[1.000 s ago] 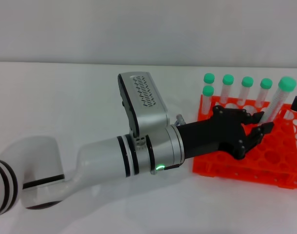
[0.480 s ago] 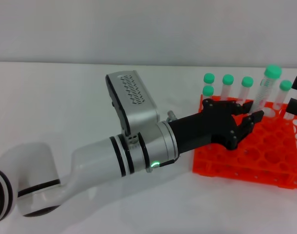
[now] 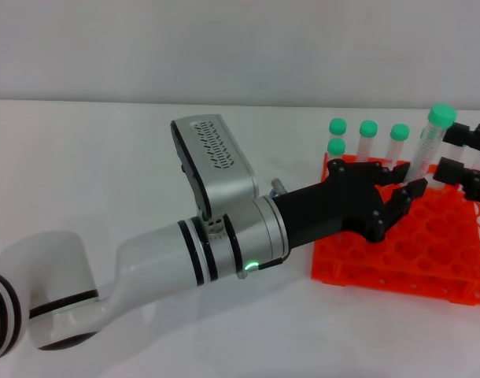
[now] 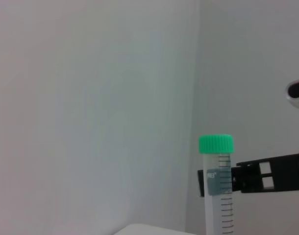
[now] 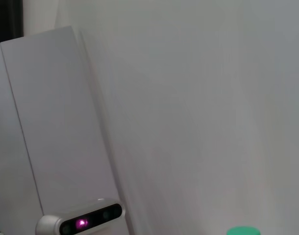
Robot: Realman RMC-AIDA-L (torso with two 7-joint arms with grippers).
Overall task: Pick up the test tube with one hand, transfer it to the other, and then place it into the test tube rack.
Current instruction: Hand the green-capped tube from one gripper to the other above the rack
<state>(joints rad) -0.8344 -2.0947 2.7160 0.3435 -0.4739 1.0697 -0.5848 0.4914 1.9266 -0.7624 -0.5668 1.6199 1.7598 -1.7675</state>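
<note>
the left gripper (image 3: 404, 197) is stretched over the far-left part of the test tube rack (image 3: 429, 260), and its fingers are clamped on the lower end of the test tube (image 3: 427, 150), which is held tilted above the rack. the right gripper (image 3: 458, 154) is seen at the tube's upper part, open just to the right of it. several other green-capped tubes (image 3: 369, 142) are stood along the rack's far edge.
</note>
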